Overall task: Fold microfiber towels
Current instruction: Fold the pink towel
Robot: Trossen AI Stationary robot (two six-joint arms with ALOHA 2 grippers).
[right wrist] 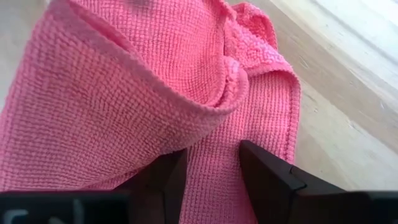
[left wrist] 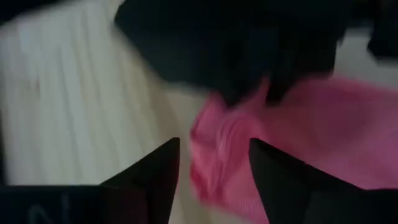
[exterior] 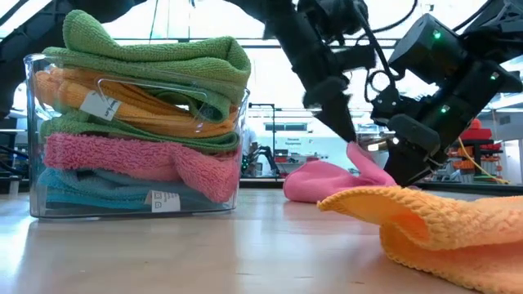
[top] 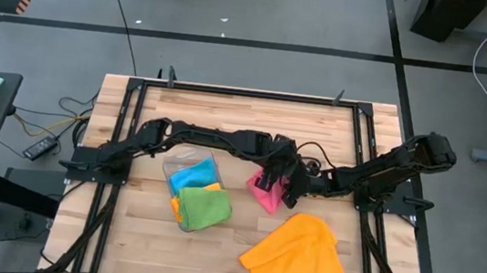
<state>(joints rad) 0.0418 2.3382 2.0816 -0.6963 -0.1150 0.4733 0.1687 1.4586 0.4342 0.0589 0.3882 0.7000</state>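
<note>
A pink microfiber towel [top: 262,192] lies crumpled on the table's middle, and one fold [exterior: 359,157] of it stands up. My left gripper [left wrist: 214,165] reaches in from the left, slanting down over that fold. It is open, with pink cloth showing in the gap between its fingers. My right gripper [right wrist: 211,177] comes from the right and is part open at the same towel. An orange towel [top: 299,258] lies spread near the front edge. Green, orange, pink and blue towels are stacked folded in a clear tray [exterior: 33,122]. My left gripper has the pink fold [left wrist: 221,143] between its spread fingers; whether they touch it, I cannot tell. My right gripper has a strip of the pink towel [right wrist: 211,152] between its two parted fingers, slanting down from the table's right. A rolled edge [right wrist: 186,93] bulges just beyond the fingertips. The rest of the towel lies on the table.
The tray of folded towels [top: 194,186] stands left of the pink towel, close under the left arm. The orange towel [exterior: 425,216] covers the near right of the table. Bare wood lies along the far edge [top: 247,109].
</note>
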